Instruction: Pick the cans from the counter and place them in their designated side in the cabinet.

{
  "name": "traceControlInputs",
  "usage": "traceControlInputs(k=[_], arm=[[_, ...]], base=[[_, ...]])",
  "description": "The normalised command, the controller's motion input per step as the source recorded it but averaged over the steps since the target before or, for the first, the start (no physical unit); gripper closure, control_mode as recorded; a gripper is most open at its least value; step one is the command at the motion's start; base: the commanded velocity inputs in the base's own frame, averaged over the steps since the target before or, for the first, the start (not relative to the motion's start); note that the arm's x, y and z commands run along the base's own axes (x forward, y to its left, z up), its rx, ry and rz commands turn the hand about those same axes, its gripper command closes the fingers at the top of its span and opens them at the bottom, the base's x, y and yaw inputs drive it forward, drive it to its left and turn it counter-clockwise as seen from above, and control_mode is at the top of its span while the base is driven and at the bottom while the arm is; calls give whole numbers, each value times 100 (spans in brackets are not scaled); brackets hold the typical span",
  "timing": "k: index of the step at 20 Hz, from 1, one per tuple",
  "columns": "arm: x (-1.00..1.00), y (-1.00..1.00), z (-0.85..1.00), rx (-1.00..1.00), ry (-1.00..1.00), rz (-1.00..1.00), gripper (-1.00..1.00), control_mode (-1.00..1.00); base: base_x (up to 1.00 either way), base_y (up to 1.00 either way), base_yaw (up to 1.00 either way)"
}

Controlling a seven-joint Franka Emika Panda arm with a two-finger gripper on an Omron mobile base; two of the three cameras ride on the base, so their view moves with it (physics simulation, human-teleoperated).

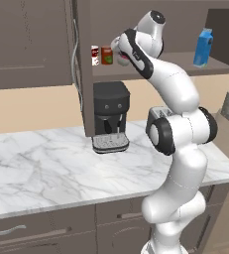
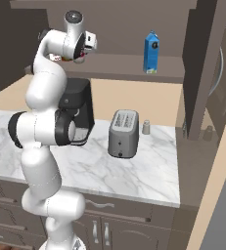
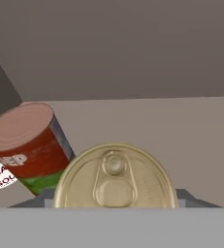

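Arm raised to the cabinet shelf (image 1: 185,62), with the gripper (image 1: 120,53) reaching in at the shelf's left end, close to the edge of the open cabinet door (image 1: 84,74). In the hand view, a can with a gold pull-tab lid (image 3: 114,177) lies directly in front of the camera, its lid facing the lens and centred at the bottom edge where the fingertips rise; the fingertips themselves show as grey shapes on either side of it. In the right base view a red and pale shape (image 2: 80,57) sits at the gripper's tip. Whether the jaws are pressed on this can or spread beside it cannot be told.

The dark red-brown can with a green patch (image 1: 106,55) stands upright on the shelf, just beside the gripper and nearer the shelf's left end. In the hand view it appears up and to the left of the gold lid, close to it; contact between the two cannot be judged. The slimmer white can with red marks (image 1: 94,55) stands next, at the far left end of the shelf, beside the red-brown can.

A blue carton (image 1: 203,47) stands upright toward the shelf's right end, well apart from the cans.

On the white marble counter (image 1: 46,173) below, a black coffee machine (image 1: 111,116) sits against the back edge under the shelf's left end, and a silver toaster (image 2: 124,134) stands further right.
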Motion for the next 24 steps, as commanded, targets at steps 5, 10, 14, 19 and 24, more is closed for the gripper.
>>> traceControlInputs(k=[5,10,14,19,24], arm=[[3,0,-16,0,0,1,-100,-100],[-4,0,-11,0,-7,3,-100,-100],[-5,0,-10,0,-10,4,-100,-100],[0,0,-8,0,-10,4,-100,-100],[0,0,-2,0,-12,5,-100,-100]], base=[[0,0,0],[0,0,0],[0,0,0],[0,0,0],[0,0,0]])
